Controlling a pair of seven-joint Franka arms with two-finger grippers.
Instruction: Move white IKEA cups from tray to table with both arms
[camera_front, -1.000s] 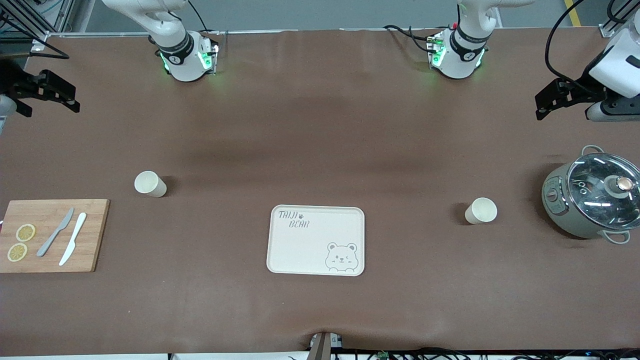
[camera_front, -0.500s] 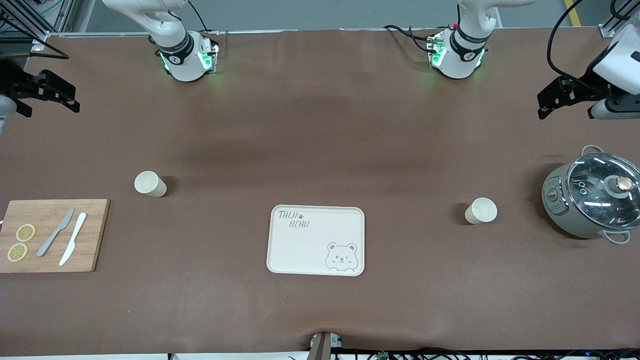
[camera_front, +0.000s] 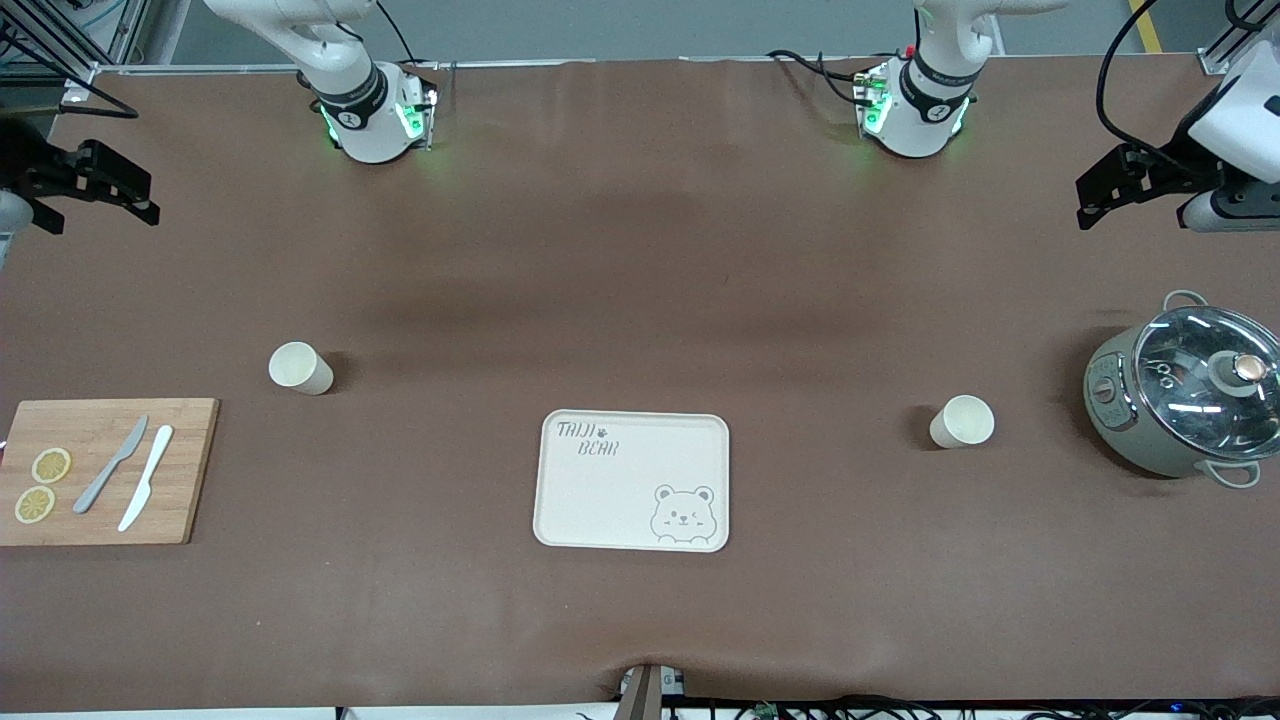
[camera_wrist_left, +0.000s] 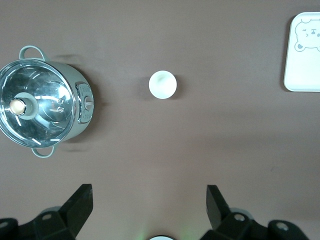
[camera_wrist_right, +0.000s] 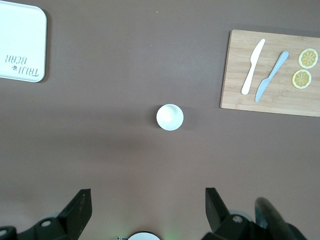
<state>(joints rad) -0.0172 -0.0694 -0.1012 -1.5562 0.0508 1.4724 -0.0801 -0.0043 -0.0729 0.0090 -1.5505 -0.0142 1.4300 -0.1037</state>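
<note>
Two cream-white cups stand upright on the brown table. One cup (camera_front: 300, 367) is toward the right arm's end, the other cup (camera_front: 962, 421) toward the left arm's end, with the bear-printed tray (camera_front: 632, 480) between them. My left gripper (camera_front: 1100, 188) hangs open and empty high over the table at the left arm's end. Its wrist view shows the cup (camera_wrist_left: 162, 84) apart from the open gripper (camera_wrist_left: 149, 200). My right gripper (camera_front: 120, 188) hangs open and empty high over the right arm's end. Its wrist view shows the other cup (camera_wrist_right: 170, 117) apart from the open gripper (camera_wrist_right: 148, 200).
A grey-green pot with a glass lid (camera_front: 1185, 400) stands at the left arm's end, beside that cup. A wooden board (camera_front: 100, 470) with two knives and two lemon slices lies at the right arm's end. The tray holds nothing.
My left gripper has drifted slightly toward the bases' side of the table. The right gripper, cups and tray have not moved.
</note>
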